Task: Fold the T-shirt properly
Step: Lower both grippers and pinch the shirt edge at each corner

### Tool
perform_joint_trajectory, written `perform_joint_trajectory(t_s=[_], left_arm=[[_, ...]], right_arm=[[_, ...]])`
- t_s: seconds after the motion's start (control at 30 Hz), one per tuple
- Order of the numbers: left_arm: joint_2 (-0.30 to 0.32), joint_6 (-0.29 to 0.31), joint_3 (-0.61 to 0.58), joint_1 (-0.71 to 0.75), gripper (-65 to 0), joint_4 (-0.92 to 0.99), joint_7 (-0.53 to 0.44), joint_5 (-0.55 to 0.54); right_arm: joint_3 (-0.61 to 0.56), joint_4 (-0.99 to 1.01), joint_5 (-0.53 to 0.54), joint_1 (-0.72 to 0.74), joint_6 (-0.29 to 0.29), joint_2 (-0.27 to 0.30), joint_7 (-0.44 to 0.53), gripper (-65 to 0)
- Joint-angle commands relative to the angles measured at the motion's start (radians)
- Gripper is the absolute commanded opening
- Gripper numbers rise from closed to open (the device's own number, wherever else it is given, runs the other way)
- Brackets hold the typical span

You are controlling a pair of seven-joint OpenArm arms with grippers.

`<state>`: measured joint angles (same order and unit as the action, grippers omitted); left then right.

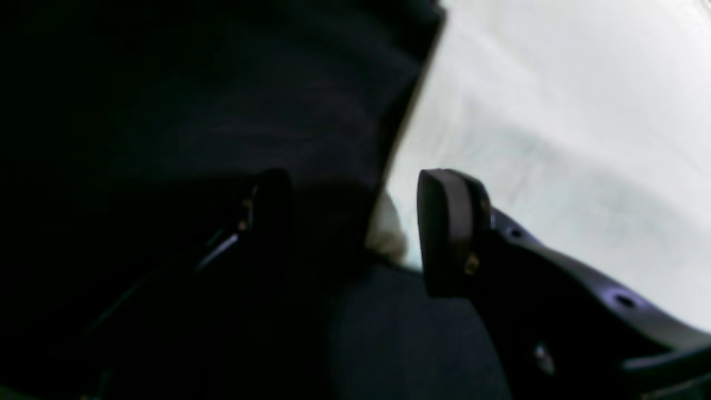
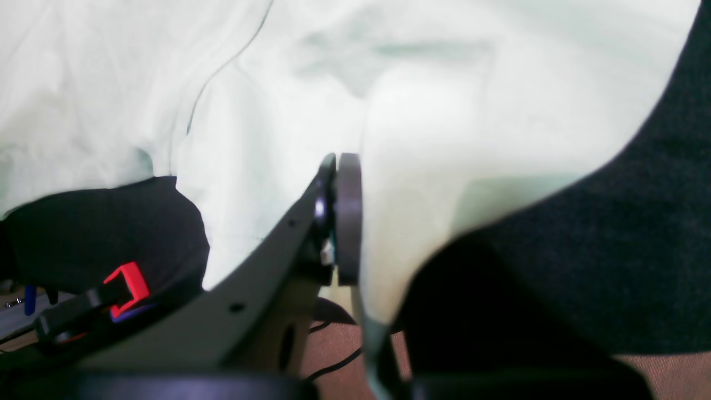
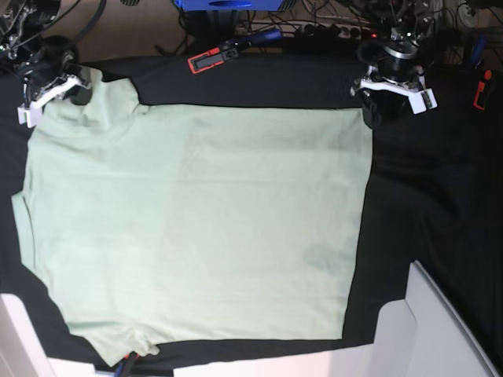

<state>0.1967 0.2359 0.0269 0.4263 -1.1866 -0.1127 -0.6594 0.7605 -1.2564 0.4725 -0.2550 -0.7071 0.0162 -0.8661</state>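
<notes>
Plain pale mint-green short-sleeved cotton T-shirt (image 3: 196,228) lying spread nearly flat on the table covered with black cloth (image 3: 424,196), hem toward the base view's right and collar end toward its left. The right gripper (image 2: 347,219) is closed on a fold of the T-shirt fabric near the far left corner of the garment, at the shoulder or sleeve; in the right wrist view the cloth drapes over and past one pad. The left gripper (image 1: 355,233) stands partly open at the far hem corner, one finger over the pale cloth and the other over the black cloth, with the garment edge between them; the left wrist view is too blurred to show whether any fabric is touched, and nothing is clamped. Judged risks: should the right arm lift or pull while the left holds nothing, the shirt is likely to skew, drag across the table and bunch unevenly; should the left gripper close too high or off the edge, it may miss the hem or catch the black cloth beneath
</notes>
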Motion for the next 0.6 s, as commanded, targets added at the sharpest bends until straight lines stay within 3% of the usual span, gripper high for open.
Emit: perform_joint_trajectory(t_s=[0.0, 0.5, 0.57], left_arm=[[0.008, 0.001, -0.011, -0.001, -29.6, -0.005, 0.001, -0.004], [0.007, 0.001, -0.149, -0.022, -30.2, 0.0, 0.001, -0.006], [0.007, 0.001, -0.149, -0.022, -32.9, 0.0, 0.001, -0.006]], right_arm=[[-0.005, -0.001, -0.051, -0.011, 0.009, 0.001, -0.049, -65.0], [-0.005, 0.004, -0.051, -0.011, 0.009, 0.001, -0.046, -65.0], [-0.005, 0.004, -0.053, -0.011, 0.009, 0.001, -0.046, -65.0]])
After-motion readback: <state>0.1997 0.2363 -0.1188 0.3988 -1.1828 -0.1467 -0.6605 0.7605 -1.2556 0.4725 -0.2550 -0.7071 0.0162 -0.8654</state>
